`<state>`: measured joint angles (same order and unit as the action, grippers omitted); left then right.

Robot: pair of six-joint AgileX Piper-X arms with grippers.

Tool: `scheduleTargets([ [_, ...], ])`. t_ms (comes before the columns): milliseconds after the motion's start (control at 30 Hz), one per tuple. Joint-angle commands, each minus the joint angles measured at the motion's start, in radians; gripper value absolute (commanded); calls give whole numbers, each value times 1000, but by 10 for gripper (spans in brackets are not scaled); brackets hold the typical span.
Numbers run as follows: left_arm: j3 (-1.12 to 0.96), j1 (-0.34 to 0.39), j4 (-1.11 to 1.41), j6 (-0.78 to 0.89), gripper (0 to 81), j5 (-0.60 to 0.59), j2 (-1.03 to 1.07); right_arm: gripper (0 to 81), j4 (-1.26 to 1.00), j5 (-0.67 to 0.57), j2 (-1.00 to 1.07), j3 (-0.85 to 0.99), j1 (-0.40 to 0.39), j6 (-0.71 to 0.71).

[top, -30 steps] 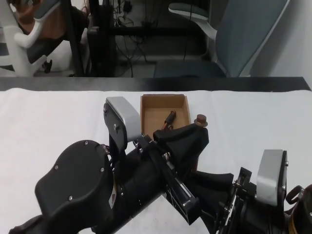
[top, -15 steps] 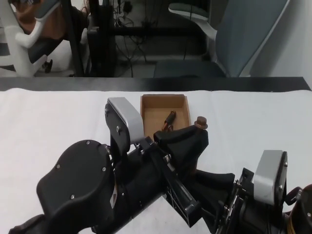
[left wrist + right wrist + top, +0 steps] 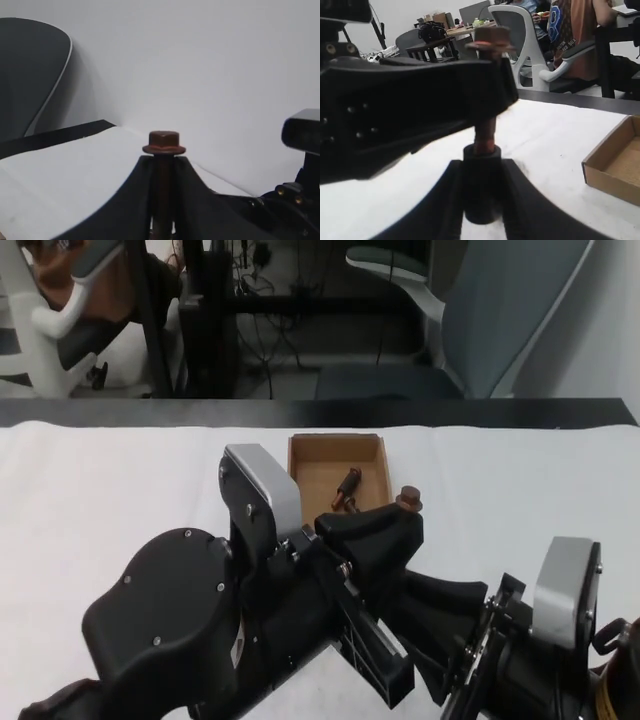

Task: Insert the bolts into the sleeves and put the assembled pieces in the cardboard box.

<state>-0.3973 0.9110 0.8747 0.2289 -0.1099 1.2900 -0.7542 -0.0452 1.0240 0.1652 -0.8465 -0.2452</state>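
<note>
My left gripper is shut on a rusty brown bolt, held upright with its hex head above the fingertips. In the high view that bolt stands just to the right of the cardboard box. My right gripper is shut on a black sleeve, directly under the bolt. The bolt's shank meets the sleeve's top opening; how deep it sits is hidden. An assembled piece lies inside the box.
The white bench spreads wide to the left and right of the arms. Both arm bodies crowd the near middle. The cardboard box is beside the grippers in the right wrist view. Chairs and desk legs stand beyond the bench's far edge.
The left gripper has come down and slightly toward the near edge with the bolt. The right arm's wrist has shifted a little to the right.
</note>
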Motion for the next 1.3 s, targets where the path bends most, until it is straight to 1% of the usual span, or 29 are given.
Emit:
scheduleTargets([
  [0, 3, -16, -18, -10, 18, 10, -4, 6, -52, 3, -13, 13, 2, 3],
  [67, 3, -18, -18, -5, 18, 11, -4, 6, -52, 3, -13, 13, 2, 3],
  [167, 3, -18, -18, -5, 18, 8, -4, 6, -52, 45, -13, 13, 2, 6],
  [200, 3, -18, -18, -5, 1, -8, -4, 6, -52, 65, -13, 13, 2, 10],
  [233, 3, -18, -18, -10, 38, -27, -4, 6, -52, 74, -13, 13, 2, 19],
  [267, 3, -18, -18, -14, 102, -35, -4, 6, -52, 82, -13, 13, 2, 22],
  [300, 3, -18, -18, -13, 190, -47, -4, 6, -52, 91, -13, 13, 2, 22],
  [367, 3, -18, -22, -13, 407, -56, -4, 6, -52, 117, -13, 13, 2, 22],
  [400, 3, -20, -22, -13, 554, -57, -4, 6, -52, 134, -13, 13, 2, 22],
  [433, 3, -23, -22, -13, 673, -57, -4, 6, -49, 169, -13, 13, 2, 22],
  [467, 3, -28, -22, -13, 700, -57, -4, 6, -44, 220, -13, 13, 2, 22],
  [533, 3, -46, -25, -2, 700, -63, -4, 6, -28, 321, -13, 13, 2, 22],
  [567, 3, -61, -25, -1, 700, -86, -4, 6, -18, 360, -13, 13, 4, 22],
  [633, -9, -98, -49, 13, 700, -174, -4, 6, 10, 432, -13, 13, 4, 22],
  [667, -31, -122, -108, 9, 700, -232, -4, 6, 25, 444, -13, 13, 9, 18],
  [733, -109, -173, -323, -36, 694, -328, -4, 6, 67, 444, -13, 16, 24, -21],
  [800, -206, -209, -616, -160, 686, -347, 1, 6, 121, 444, -13, 30, 44, -79],
  [833, -264, -221, -754, -248, 686, -337, 8, 6, 166, 440, -13, 51, 58, -89],
  [933, -412, -240, -1019, -459, 686, -290, 61, 6, 346, 401, -10, 137, 111, -84],
  [1000, -493, -240, -1104, -519, 686, -262, 107, 6, 527, 360, -7, 228, 162, -46],
  [1100, -579, -240, -1199, -544, 686, -256, 194, 6, 709, 293, -3, 367, 241, 39],
  [1200, -646, -240, -1265, -564, 686, -253, 296, 6, 816, 200, 15, 485, 339, 74],
  [1267, -680, -236, -1285, -609, 682, -239, 356, 6, 853, 117, 48, 552, 396, 73],
])
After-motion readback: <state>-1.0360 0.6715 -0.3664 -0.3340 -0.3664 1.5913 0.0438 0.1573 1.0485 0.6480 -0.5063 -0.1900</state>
